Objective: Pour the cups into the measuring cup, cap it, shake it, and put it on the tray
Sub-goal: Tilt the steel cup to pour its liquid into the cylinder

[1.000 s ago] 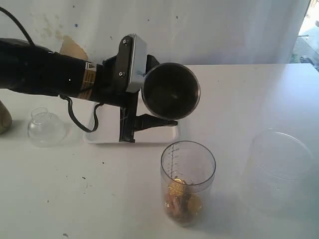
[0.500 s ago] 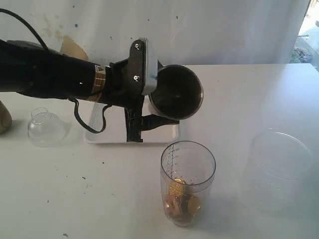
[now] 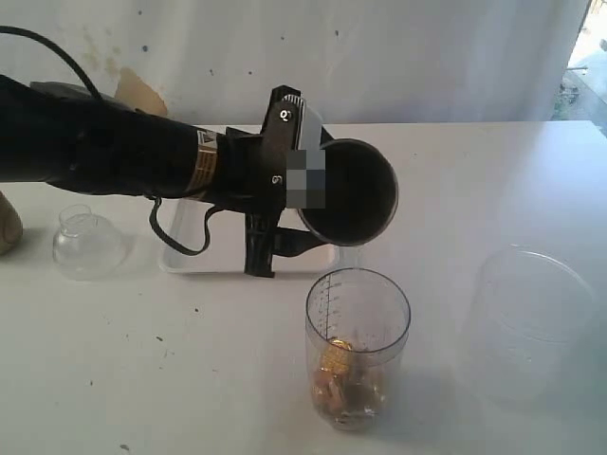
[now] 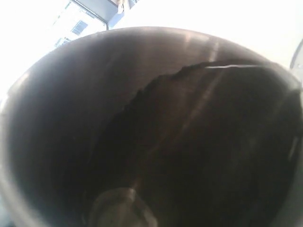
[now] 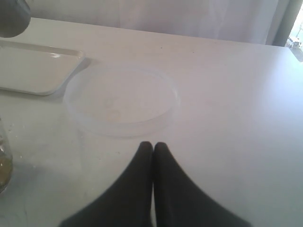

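My left gripper [image 3: 318,204] is shut on the steel tumbler [image 3: 349,192], which lies tipped on its side in the air with its mouth towards the exterior camera. It hangs just above and behind the measuring cup [image 3: 358,351], which stands upright with golden-brown pieces in its bottom. The left wrist view is filled by the tumbler's dark inside [image 4: 156,132]. The clear cap [image 3: 87,245] rests on the table at the left. The brown wooden cup [image 3: 8,226] shows at the far left edge. The white tray [image 3: 185,256] lies under the left arm. My right gripper [image 5: 153,146] is shut and holds nothing.
A wide unmarked clear container [image 3: 531,322] stands to the right of the measuring cup, and in the right wrist view the container [image 5: 122,101] lies just beyond the right fingertips. A corner of the tray [image 5: 33,71] shows there too. A curtain hangs behind the table.
The left arm has carried the tumbler to the right and a little lower, closer over the measuring cup's mouth. Clear liquid has begun to pour from the tumbler into the measuring cup.
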`<action>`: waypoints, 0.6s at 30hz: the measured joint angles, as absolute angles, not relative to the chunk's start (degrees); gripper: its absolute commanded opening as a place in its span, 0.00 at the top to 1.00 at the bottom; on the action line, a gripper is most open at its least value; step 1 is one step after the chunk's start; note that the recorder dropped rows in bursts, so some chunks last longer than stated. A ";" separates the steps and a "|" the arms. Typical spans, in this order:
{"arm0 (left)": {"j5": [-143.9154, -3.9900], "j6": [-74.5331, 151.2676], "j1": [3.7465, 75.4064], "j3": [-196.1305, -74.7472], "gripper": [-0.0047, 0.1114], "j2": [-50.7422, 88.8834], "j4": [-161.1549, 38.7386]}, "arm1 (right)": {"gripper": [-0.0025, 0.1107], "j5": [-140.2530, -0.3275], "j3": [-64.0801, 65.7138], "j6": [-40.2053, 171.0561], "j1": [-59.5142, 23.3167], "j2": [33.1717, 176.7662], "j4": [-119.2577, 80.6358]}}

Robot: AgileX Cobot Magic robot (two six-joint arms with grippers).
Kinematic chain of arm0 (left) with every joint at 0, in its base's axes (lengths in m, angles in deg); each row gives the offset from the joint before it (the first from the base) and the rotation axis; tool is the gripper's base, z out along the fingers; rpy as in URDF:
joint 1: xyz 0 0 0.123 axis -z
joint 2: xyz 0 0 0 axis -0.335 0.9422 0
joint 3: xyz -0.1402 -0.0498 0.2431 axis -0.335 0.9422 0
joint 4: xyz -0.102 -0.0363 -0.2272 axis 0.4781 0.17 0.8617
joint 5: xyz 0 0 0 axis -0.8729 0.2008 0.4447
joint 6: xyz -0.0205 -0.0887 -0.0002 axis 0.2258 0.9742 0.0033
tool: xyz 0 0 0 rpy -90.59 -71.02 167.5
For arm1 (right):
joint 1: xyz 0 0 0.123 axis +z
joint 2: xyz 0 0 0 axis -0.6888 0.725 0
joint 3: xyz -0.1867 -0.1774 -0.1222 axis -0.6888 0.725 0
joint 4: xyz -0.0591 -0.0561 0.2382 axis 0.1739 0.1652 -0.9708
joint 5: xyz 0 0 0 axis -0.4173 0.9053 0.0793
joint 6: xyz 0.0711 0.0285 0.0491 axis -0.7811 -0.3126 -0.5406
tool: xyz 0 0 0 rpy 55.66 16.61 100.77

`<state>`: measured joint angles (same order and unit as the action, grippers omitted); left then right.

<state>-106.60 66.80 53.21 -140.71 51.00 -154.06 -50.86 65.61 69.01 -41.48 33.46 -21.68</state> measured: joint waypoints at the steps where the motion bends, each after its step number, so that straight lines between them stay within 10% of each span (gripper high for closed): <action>1: -106.47 66.31 53.21 -140.71 0.96 51.00 -154.06 | 0.98 -50.86 65.61 69.01 -41.48 33.46 -21.68; 18: -103.07 53.66 53.21 -140.71 0.96 51.00 -153.59 | 0.98 -50.86 65.61 69.01 -41.48 33.46 -21.68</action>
